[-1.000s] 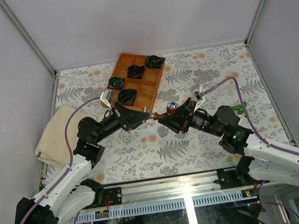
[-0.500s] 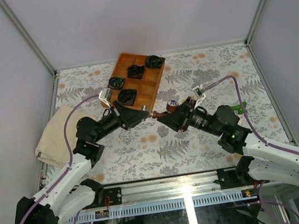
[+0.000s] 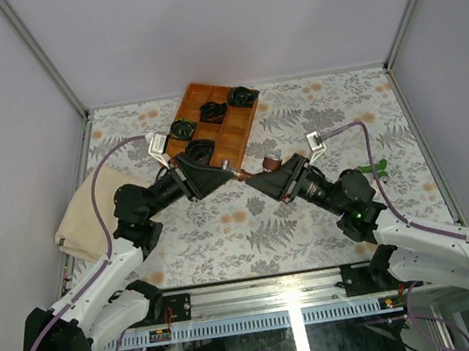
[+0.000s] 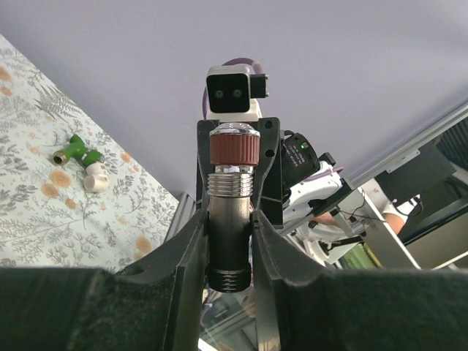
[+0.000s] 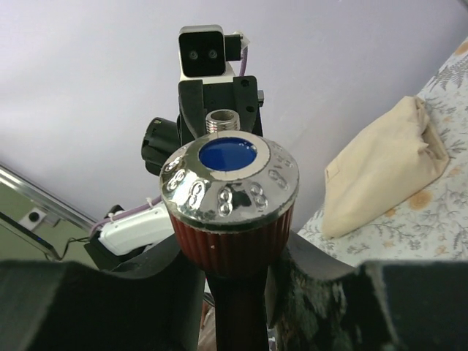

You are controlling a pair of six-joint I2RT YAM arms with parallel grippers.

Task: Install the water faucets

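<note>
My right gripper [image 5: 234, 256] is shut on the red-brown water faucet [image 5: 232, 219], below its chrome, blue-centred cap. My left gripper [image 4: 229, 219] is shut on the silvery threaded end of the same faucet. In the top view the left gripper [image 3: 227, 175] and right gripper [image 3: 257, 179] meet nose to nose above mid-table. The faucet [image 3: 269, 164] lies between them. The green water faucet [image 3: 380, 169] [image 4: 73, 152] lies on the table at the right.
A wooden compartment tray [image 3: 228, 145] at the back holds several black-and-green coiled bundles [image 3: 199, 152]. A beige folded cloth [image 3: 82, 218] lies at the left. A small white piece [image 4: 95, 176] rests beside the green faucet. Frame posts stand at the back corners.
Both grippers have risen a little. The right wrist has rolled, so the blue cap no longer faces the top camera.
</note>
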